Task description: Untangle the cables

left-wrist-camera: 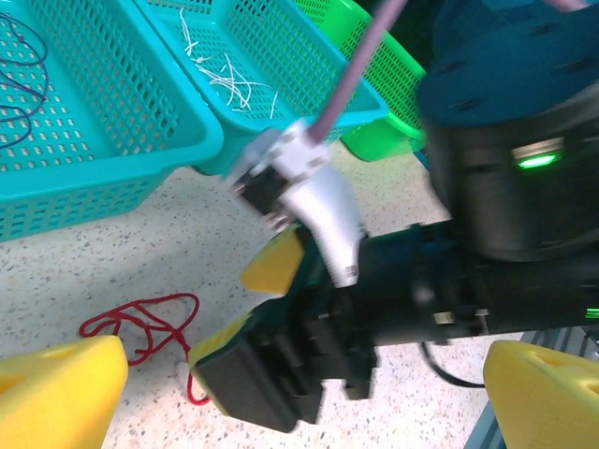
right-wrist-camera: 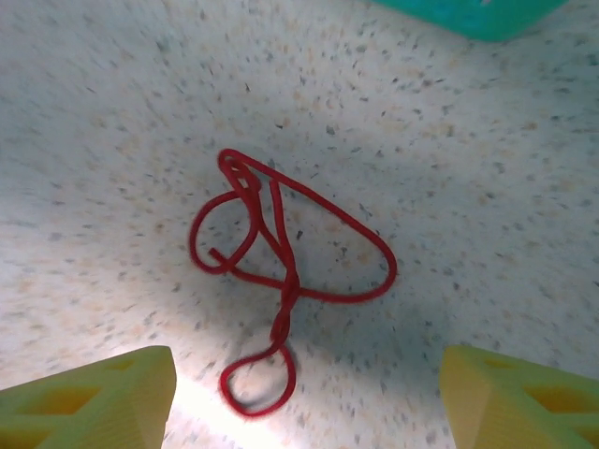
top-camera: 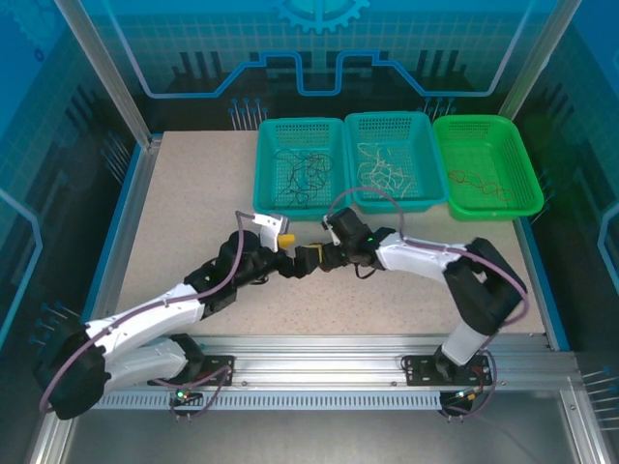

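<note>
Right wrist view, item one: red cable (right-wrist-camera: pixel 281 281), a single thin strand lying loose on the speckled worktop (right-wrist-camera: pixel 487 140), twisted on itself into a small tangle. Position: directly below the right end effector (right-wrist-camera: pixel 299 383), centred in the gap between its two yellow fingers (right-wrist-camera: pixel 89 398) and touching neither. Long axis: runs away from the fingers, from a small closed loop nearest them, through a twisted neck, to a tight kink at the far end. One wide loop bulges to the right of the view, a smaller one to the left. The axis lies roughly square to the line on which the fingers close. Right end effector: jaws wide apart, nothing held. Left end effector (left-wrist-camera: pixel 299 402): jaws at full spread, nothing held. In the left wrist view the tangle lies just beside one of its fingers, partly hidden under the right arm's black body. Nearer arm, by judgement: the right, being squarely over the tangle. Top external view, sorted stock: dark cables (top-camera: pixel 305 174) in the left teal basket (top-camera: pixel 295 215), white cables (top-camera: pixel 387 172) in the middle teal basket (top-camera: pixel 397 206), reddish cables (top-camera: pixel 479 181) in the green basket (top-camera: pixel 488 216), all well apart from the tangle.
</note>
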You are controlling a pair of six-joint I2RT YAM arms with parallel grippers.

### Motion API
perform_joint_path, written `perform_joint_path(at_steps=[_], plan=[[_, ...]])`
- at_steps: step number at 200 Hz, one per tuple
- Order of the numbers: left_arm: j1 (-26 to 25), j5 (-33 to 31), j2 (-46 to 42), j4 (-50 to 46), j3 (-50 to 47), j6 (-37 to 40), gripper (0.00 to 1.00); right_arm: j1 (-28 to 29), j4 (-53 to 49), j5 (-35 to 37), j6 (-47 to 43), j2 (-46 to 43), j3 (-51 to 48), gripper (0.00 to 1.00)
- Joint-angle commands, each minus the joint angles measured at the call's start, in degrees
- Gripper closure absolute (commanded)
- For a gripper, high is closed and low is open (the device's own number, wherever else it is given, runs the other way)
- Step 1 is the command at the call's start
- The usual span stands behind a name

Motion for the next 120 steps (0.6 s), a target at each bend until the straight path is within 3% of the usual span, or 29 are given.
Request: perform_joint_path(at_steps=[1, 38, 81, 120], plan=[[-0.3, -1.5, -4.7, -4.3, -1.8, 3.0, 0.01, 2.6, 1.9, 3.3, -5.9, 5.6, 5.0, 0.26], [-0.2, -0.3, -10.6, -11.5, -2.9, 5.0, 0.01, 3.5, 1.2, 6.3, -8.5, 12.6, 9.2, 0.29], [-0.3, 1.9, -16.5, -14.4, -5.2, 5.5, 0.01, 4.7, -1.8, 8.8, -8.6, 15.5, 10.2, 0.71], [-0.3, 5.4, -19.2, -16.6, -6.0, 6.0, 0.01, 4.8, -0.6, 7.5, -7.7, 11.3, 6.6, 0.94]])
